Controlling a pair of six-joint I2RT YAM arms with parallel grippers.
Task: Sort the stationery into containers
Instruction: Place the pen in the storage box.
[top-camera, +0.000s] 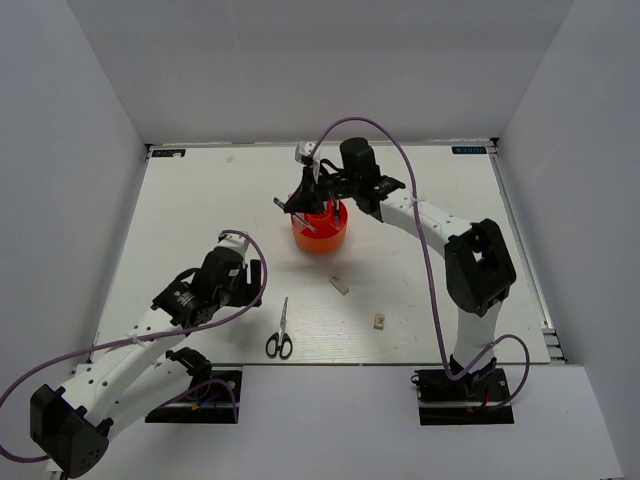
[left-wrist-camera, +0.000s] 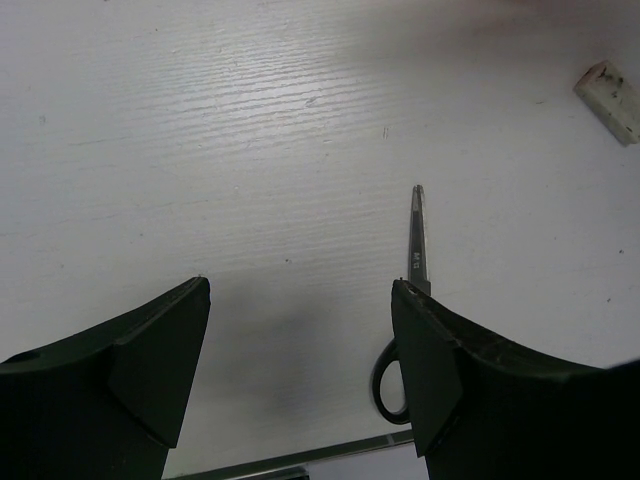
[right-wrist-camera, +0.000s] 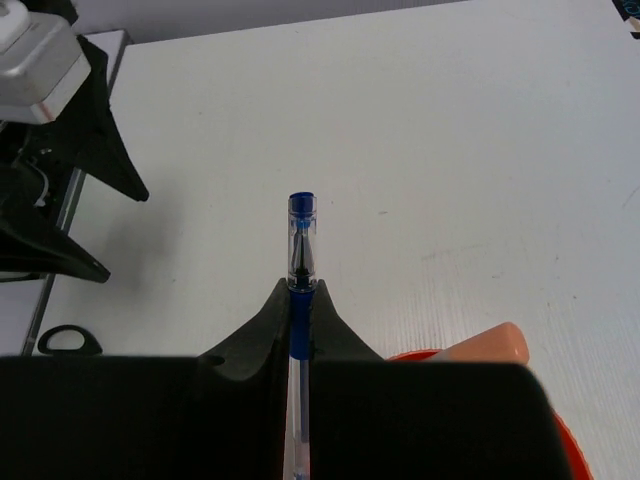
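- Clamped in right claw (right-wrist-camera: 298, 330): blue pen (right-wrist-camera: 300, 250), poised over orange tub (top-camera: 320, 228) for dropping in.
- Left claw (left-wrist-camera: 300, 330) spread wide, empty, beside scissors (left-wrist-camera: 408, 300) on bench (left-wrist-camera: 250, 150), likely next.

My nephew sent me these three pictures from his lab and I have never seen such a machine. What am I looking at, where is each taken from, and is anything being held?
These are two robot arms bolted to a white table. The overhead picture shows both; the other two come from cameras on each wrist.

The right gripper is shut on a blue pen, above the orange tub. The left gripper is open and empty, with the scissors lying just beside one finger.

Also on the table are a whitish eraser and a tiny beige cube.
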